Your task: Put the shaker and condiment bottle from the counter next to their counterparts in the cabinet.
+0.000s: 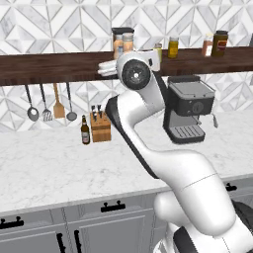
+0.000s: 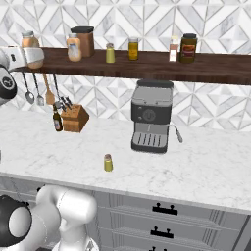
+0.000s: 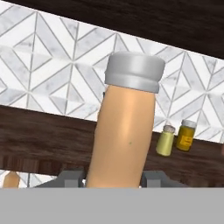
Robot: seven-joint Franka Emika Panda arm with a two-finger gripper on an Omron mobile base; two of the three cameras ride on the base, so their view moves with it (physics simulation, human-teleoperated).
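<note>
My gripper is shut on the condiment bottle, peach-orange with a pale cap, which rises between the two fingers. In the right base view the held condiment bottle is at the left end of the cabinet, a long dark wooden shelf. Whether it rests on the plank I cannot tell. Its counterpart bottle stands further right on the shelf beside a dark container. A matching yellow-green shaker stands on the shelf too. The shaker stands on the counter in front of the coffee machine.
An amber jar, a white-capped reddish bottle and a dark-lidded jar share the shelf. A coffee machine stands under it. A knife block, a beer bottle and hanging utensils sit by the wall.
</note>
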